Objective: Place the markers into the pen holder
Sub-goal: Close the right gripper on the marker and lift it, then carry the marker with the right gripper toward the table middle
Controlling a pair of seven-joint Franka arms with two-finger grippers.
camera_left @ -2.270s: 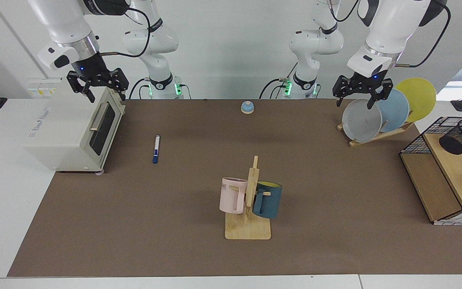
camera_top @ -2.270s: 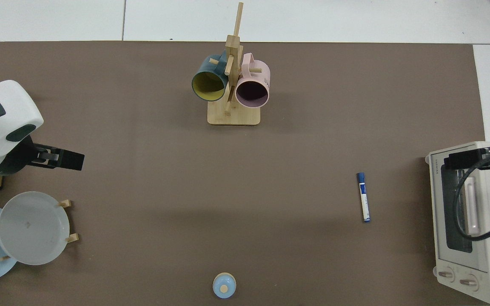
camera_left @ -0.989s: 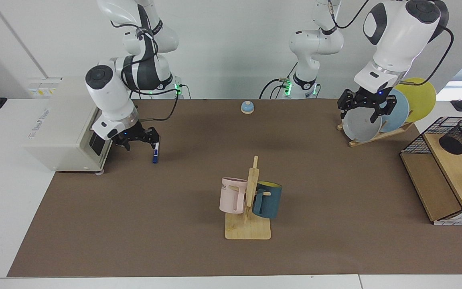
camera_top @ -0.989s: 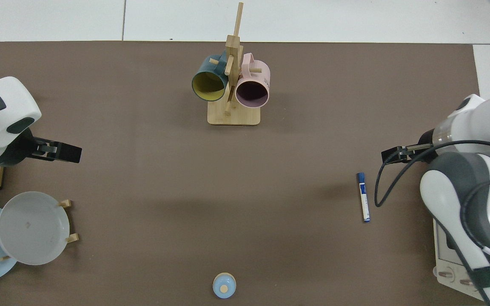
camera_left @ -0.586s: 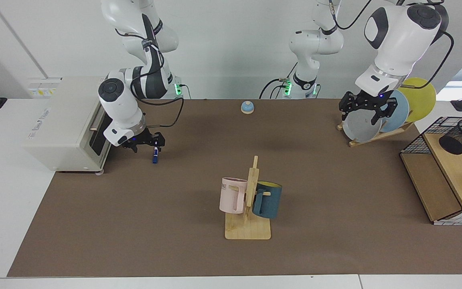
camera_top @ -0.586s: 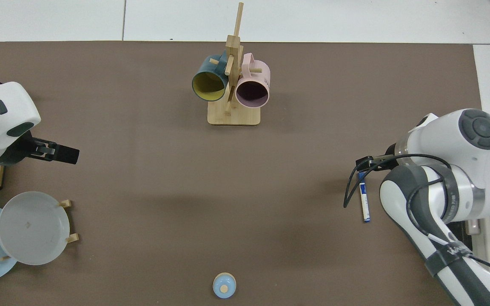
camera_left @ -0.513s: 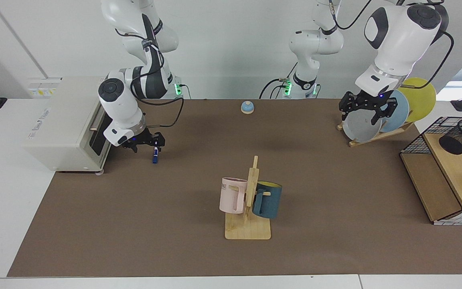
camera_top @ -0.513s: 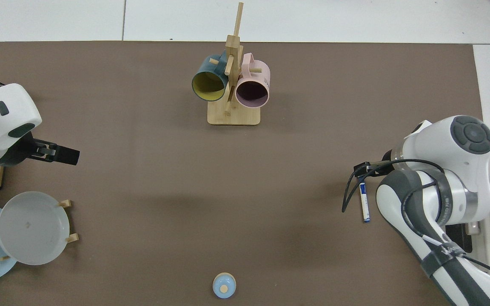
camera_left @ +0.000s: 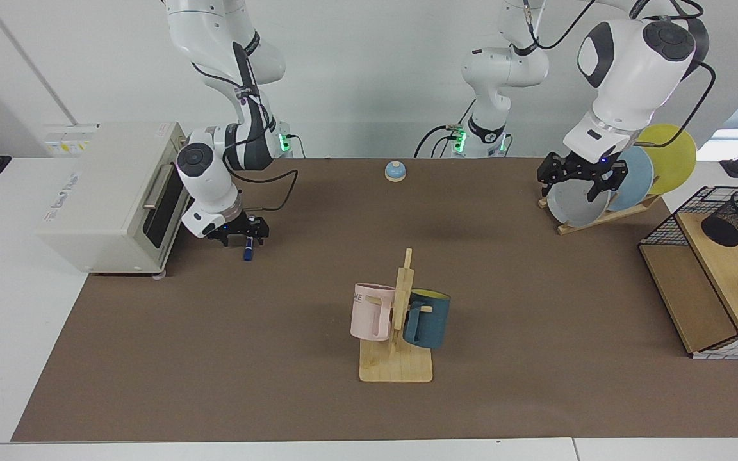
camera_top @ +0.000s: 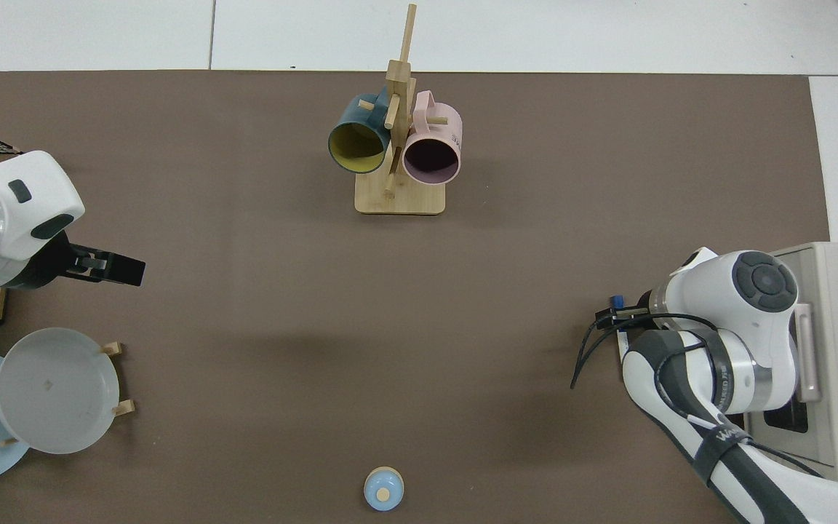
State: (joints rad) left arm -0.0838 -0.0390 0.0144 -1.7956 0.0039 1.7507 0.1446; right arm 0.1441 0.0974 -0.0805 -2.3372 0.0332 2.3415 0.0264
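The right gripper [camera_left: 244, 240] is lowered to the brown mat [camera_left: 279, 358] in front of the toaster oven [camera_left: 109, 192], which stands at the mat's end on the right arm's side. The gripper sits directly over the marker [camera_left: 248, 251], which lies flat on the mat; only the marker's blue end protrudes below the fingers in the facing view. In the top view the marker [camera_top: 616, 300] shows as a blue tip and a bit of white barrel at the gripper [camera_top: 612, 316], with the rest hidden under the wrist. The fingers straddle the marker, but whether they have closed on it cannot be told.

The left gripper [camera_left: 575, 179] hangs in the air in front of the grey plate [camera_left: 573, 202] on the plate rack [camera_left: 599, 218], near the mat's back corner on the left arm's side. Its fingers are spread apart and hold nothing; this arm waits.

The pen holder [camera_left: 737, 218] is a black mesh cup on the wooden upper shelf of the wire basket [camera_left: 664, 224], at the mat's end on the left arm's side. It is tilted, with its opening facing up and away from the mat, well apart from the marker.

A mug stand [camera_left: 398, 358] with a pink mug [camera_left: 369, 319] and a dark blue mug [camera_left: 430, 319] stands near the middle of the mat. A small blue bell [camera_left: 395, 170] sits at the mat's back edge.
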